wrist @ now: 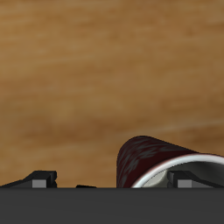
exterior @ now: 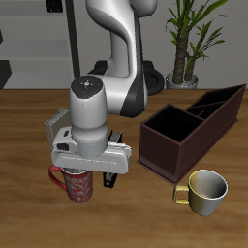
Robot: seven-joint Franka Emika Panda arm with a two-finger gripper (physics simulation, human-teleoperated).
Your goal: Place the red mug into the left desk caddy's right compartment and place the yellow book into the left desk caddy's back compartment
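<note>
The red mug (exterior: 77, 187) stands on the wooden table near its front edge, and the wrist view shows the mug's (wrist: 147, 157) speckled side and pale rim. My gripper (exterior: 88, 176) hangs right over it, open, its fingers wide apart. One fingertip (wrist: 189, 178) is at the mug's rim and the other (wrist: 40, 178) is over bare table. The left desk caddy (exterior: 190, 128), a dark maroon box with dividers, sits farther back, beside the arm. The yellow book is at the left, partly hidden behind my gripper.
A yellow-cream mug (exterior: 205, 191) stands in front of the caddy near the table's front edge. A potted plant (exterior: 187, 44) is behind the table. The robot arm (exterior: 116, 58) rises over the table's middle.
</note>
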